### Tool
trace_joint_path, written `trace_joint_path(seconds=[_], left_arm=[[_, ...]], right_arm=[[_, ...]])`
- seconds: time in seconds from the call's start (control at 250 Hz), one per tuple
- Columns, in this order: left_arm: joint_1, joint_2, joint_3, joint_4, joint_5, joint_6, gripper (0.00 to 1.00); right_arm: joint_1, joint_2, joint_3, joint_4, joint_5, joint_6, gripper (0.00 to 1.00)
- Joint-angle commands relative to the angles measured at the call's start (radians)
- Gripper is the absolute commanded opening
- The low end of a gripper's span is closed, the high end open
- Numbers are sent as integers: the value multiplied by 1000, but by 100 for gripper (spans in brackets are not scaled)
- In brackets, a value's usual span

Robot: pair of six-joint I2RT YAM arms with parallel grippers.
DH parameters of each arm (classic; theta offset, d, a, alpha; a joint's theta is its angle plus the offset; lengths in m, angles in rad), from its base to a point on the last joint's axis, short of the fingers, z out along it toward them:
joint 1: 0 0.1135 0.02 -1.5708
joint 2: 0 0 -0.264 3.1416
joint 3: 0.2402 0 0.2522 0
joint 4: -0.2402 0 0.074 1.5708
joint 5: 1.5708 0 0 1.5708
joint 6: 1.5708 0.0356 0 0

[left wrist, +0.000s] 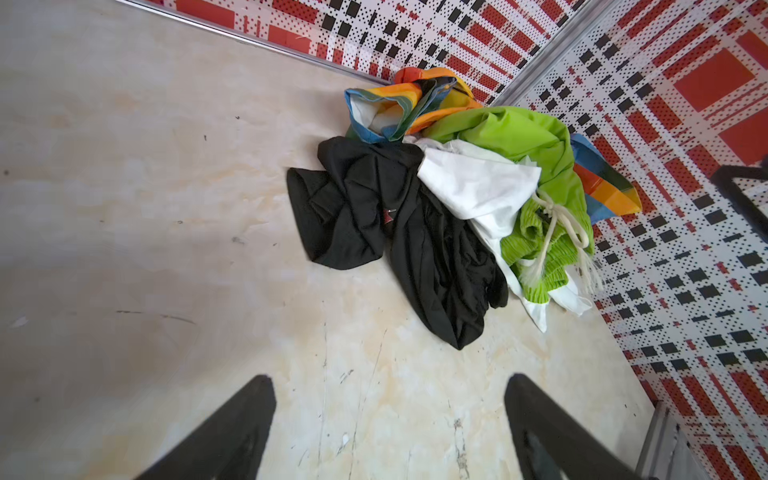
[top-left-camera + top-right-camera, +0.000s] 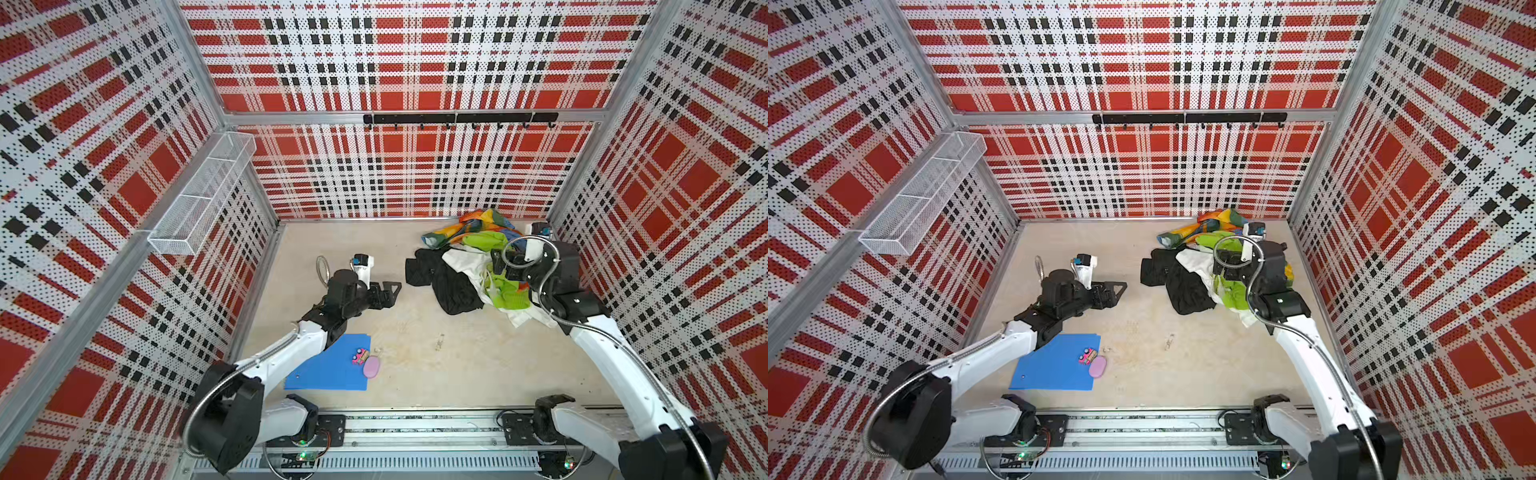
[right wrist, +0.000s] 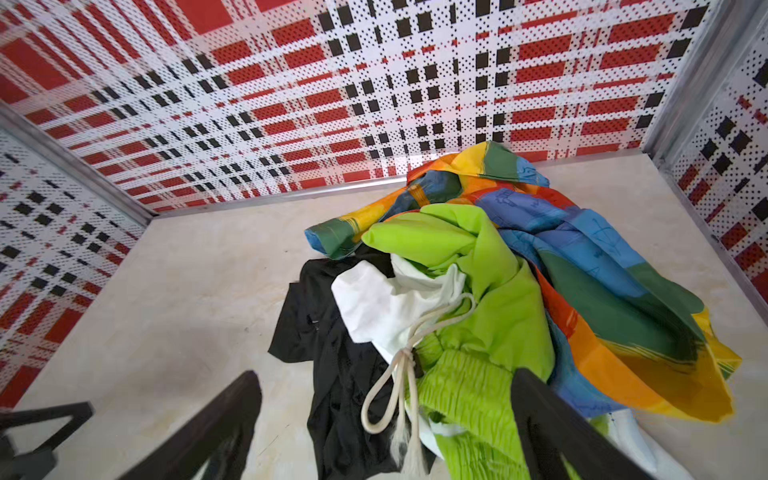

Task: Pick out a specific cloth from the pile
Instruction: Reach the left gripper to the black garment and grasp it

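Black fabric, the cloth (image 2: 451, 286), lies crumpled on the bench (image 2: 374, 249) at the left edge of the pile (image 2: 478, 237), right of centre in both top views. Its right side is tucked under a white cloth with strings (image 1: 469, 183), with a lime green cloth (image 1: 519, 133) heaped beyond.

By that showing the task is barely begun. The cloth is not yet lifted or drawn clear, and neither pincer has hold of it. Gripping it, pulling it out from under the white piece and carrying it away from the heap all appear left to do.

The left pincer (image 1: 390, 380) is released, jaws wide with only bare bench between them. In its wrist view the cloth sits mid-frame, ahead of the jaws, near but apart.

The right pincer (image 3: 384, 374) is also spread and grasps nothing. It hovers over the green cloth and the white cord, and the black cloth runs down the centre-left of its wrist view. Whether a finger brushes the green fabric I cannot tell.
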State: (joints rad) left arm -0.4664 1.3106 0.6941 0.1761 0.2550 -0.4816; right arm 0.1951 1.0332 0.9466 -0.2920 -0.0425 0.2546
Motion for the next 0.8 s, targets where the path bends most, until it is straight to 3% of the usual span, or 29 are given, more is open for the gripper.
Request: trace_joint_path(seconds=[0.0,0.104,0.272,0.512,0.796], left_arm=[[-37,83,72,8,-36,-64,85],[-74,187,150,6,-31,-94,77],[-116,353,274,5,-5,-154,73],[-152,569,433,14,64,-231,71],[-162,713,542,16,90,-285,68]], right_arm=[[4,-70,-39,-1,-63,3,100],[4,-114,-66,-10,-56,6,100],[6,-132,-75,-21,-61,15,100],[6,-154,-81,-44,-43,8,100],[6,-180,-82,-71,-33,5,100]])
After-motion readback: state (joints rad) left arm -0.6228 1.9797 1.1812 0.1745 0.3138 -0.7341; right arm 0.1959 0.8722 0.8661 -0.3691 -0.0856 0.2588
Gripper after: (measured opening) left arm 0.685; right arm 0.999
